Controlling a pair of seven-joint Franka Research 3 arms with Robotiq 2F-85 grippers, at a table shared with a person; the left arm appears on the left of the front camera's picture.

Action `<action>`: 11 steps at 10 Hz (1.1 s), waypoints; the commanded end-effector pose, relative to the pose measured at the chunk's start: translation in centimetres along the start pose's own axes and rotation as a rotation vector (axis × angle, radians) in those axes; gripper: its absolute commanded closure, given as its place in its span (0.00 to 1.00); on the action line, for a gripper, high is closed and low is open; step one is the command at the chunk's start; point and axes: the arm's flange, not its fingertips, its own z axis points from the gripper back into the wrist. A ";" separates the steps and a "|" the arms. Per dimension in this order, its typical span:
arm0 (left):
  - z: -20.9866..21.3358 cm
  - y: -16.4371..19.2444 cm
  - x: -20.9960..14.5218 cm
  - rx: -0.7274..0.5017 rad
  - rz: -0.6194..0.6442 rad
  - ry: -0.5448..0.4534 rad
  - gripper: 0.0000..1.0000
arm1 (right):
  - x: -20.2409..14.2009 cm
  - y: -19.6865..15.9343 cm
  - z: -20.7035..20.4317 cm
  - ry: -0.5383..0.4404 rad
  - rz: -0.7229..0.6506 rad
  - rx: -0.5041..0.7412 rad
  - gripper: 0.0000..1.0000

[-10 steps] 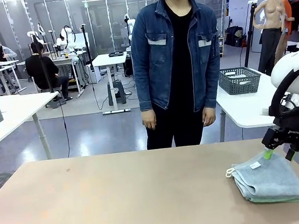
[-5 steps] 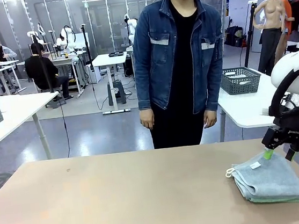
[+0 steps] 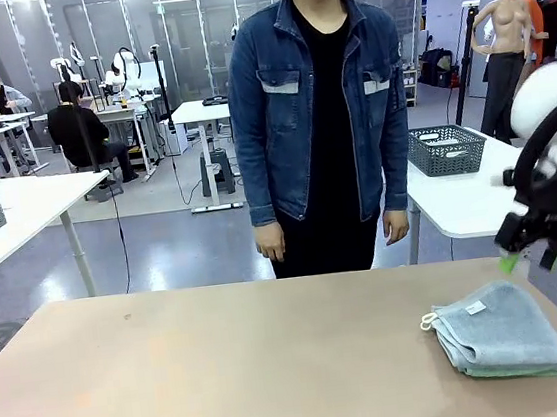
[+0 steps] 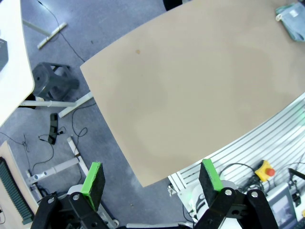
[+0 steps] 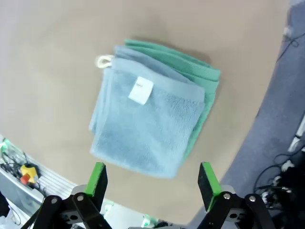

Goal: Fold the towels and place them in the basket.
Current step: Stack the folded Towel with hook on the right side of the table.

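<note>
Where the tan bench [image 3: 227,375] runs toward my right, I see two towels stacked and folded into a rough square: a pale blue towel [image 3: 502,328] on top and a green towel [image 5: 202,76] underneath, its edge peeking out along two sides. The blue one carries a white label [image 5: 141,90] on its upper face and a pale corner loop [image 5: 102,60] sticking out from one corner. The terry pile looks soft, with the folded layers visible at the near edge. I count two towels, one label and one loop.

My right claw [image 3: 529,260] hangs in the air just above the far right edge of the stack, touching nothing, its green pads apart. In the right wrist view the stack lies directly under those spread fingers [image 5: 97,179]. My left claw [image 4: 151,177] is also spread wide and holds nothing, high over the near left corner of the bench, well apart from the towels. One person [image 3: 318,113] in a denim jacket stands at the far side, arms down.
</note>
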 end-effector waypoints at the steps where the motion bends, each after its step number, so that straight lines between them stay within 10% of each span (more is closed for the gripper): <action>1: 0.1 0.0 -0.1 0.005 0.000 -0.002 0.00 | -1.6 3.3 7.1 -0.057 0.036 -0.049 0.04; 5: 0.1 0.0 -0.1 0.005 0.000 -0.002 0.00 | -7.3 9.1 19.2 -0.103 0.160 -0.078 0.04; 11: 0.1 0.0 -0.1 0.005 0.000 -0.002 0.00 | -16.9 18.3 28.5 -0.419 0.357 -0.127 0.04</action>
